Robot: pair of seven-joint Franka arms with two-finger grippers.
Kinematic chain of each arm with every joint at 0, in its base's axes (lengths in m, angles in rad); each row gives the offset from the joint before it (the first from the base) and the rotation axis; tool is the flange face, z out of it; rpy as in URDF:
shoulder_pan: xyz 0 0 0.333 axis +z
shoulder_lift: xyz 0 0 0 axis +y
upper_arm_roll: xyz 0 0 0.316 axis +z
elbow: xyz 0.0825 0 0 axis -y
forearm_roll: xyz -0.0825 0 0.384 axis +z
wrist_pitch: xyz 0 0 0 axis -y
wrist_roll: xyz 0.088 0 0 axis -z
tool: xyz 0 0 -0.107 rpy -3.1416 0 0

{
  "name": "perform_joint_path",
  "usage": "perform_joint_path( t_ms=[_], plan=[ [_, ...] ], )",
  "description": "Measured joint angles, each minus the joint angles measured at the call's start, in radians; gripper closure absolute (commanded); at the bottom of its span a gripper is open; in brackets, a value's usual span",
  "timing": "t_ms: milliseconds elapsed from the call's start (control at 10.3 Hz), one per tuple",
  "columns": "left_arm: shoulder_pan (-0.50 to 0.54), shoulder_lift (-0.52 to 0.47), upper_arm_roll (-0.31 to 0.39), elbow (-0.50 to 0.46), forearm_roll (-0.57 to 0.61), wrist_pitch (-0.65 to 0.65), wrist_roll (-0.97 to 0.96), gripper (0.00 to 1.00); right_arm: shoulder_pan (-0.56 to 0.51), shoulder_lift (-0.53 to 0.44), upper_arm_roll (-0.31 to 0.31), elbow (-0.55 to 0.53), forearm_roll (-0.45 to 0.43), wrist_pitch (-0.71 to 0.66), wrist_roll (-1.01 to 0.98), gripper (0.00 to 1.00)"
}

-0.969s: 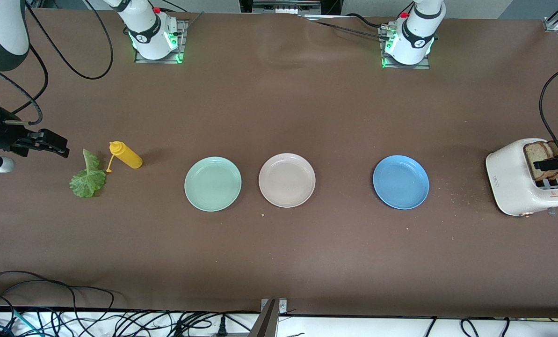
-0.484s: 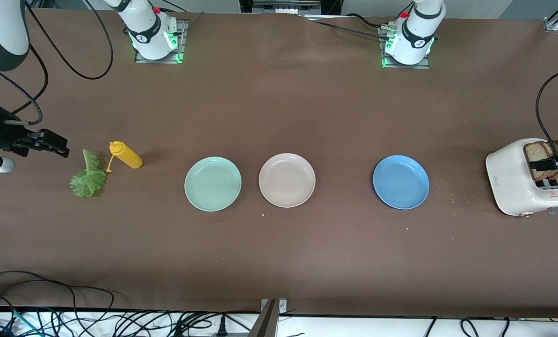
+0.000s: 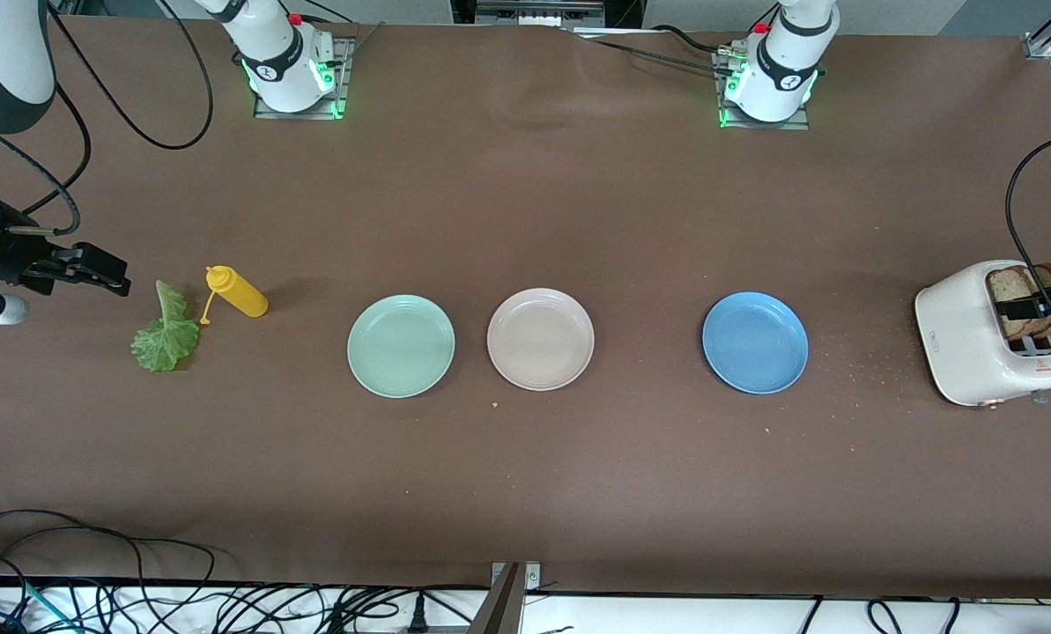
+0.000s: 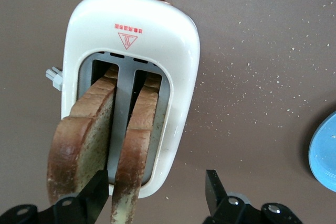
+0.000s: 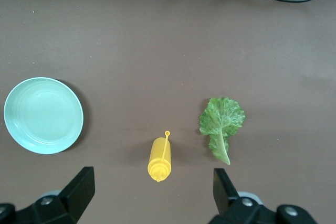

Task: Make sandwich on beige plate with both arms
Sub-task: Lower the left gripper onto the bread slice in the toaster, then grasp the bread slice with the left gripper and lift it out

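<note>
Two brown bread slices (image 4: 84,140) stand in the slots of a white toaster (image 3: 965,343) at the left arm's end of the table. My left gripper (image 4: 156,192) is open over the toaster. One finger (image 4: 97,190) is between the two slices and the other is outside the toaster's wall, so the jaws straddle one slice (image 4: 134,156). The beige plate (image 3: 540,339) lies empty mid-table. The lettuce leaf (image 3: 166,335) lies flat at the right arm's end. My right gripper (image 3: 111,273) hangs open and empty above the table beside the lettuce, waiting.
A yellow squeeze bottle (image 3: 239,293) lies beside the lettuce. A mint green plate (image 3: 401,345) lies next to the beige plate and a blue plate (image 3: 755,342) lies between it and the toaster. Crumbs are scattered near the toaster.
My left gripper has sunk slightly over the toaster. The right arm and the things on the table have not moved.
</note>
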Motion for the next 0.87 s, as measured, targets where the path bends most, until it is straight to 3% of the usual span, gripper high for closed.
perform_joint_path(
  t_ms=[581, 678, 872],
  plan=[
    [0.001, 0.0, 0.0, -0.005, 0.053, 0.0, 0.017, 0.58, 0.0, 0.0, 0.0, 0.0, 0.0, 0.0, 0.0, 0.0],
    [0.001, 0.0, 0.0, -0.007, 0.059, 0.0, 0.024, 0.65, 0.0, 0.0, 0.0, 0.0, 0.0, 0.0, 0.0, 0.0],
    [0.001, 0.0, 0.0, -0.009, 0.059, 0.001, 0.033, 0.98, 0.0, 0.0, 0.0, 0.0, 0.0, 0.0, 0.0, 0.0]
  ],
)
